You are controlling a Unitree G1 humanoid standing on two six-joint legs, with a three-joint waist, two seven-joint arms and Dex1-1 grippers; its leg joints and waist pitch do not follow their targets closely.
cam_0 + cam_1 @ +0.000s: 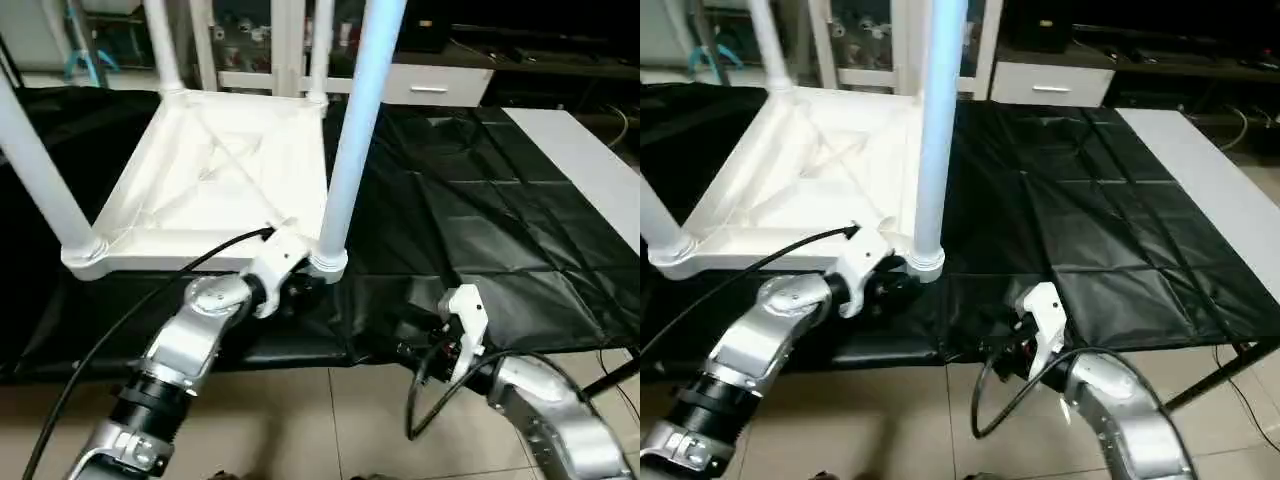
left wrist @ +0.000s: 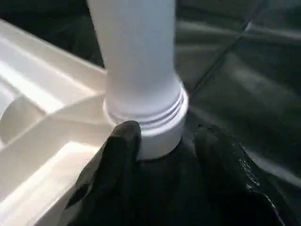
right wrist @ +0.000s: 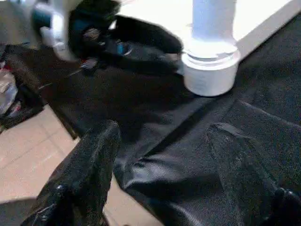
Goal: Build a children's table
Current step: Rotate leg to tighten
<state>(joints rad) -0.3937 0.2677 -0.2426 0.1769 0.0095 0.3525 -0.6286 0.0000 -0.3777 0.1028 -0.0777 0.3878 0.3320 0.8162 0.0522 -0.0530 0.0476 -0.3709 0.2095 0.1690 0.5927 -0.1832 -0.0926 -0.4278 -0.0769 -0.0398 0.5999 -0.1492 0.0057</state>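
left gripper [image 2: 162,155] half-open astride corner socket [image 2: 160,134], gripping nothing | right gripper [image 3: 162,155] wide, empty, near socket | risk: nudging leg [image 1: 350,130] could shift tabletop [image 1: 215,180]

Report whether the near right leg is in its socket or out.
In. The leg stands upright in its corner socket, threads still partly showing above the rim.

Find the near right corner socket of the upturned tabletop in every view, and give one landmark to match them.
Left eye view: the socket sits just left of centre, at the foot of the leg.
Right eye view: left of centre.
Left wrist view: centre, just past the left claw.
Right wrist view: upper right, beyond the right claw.
Shared landmark: the black cloth under it.
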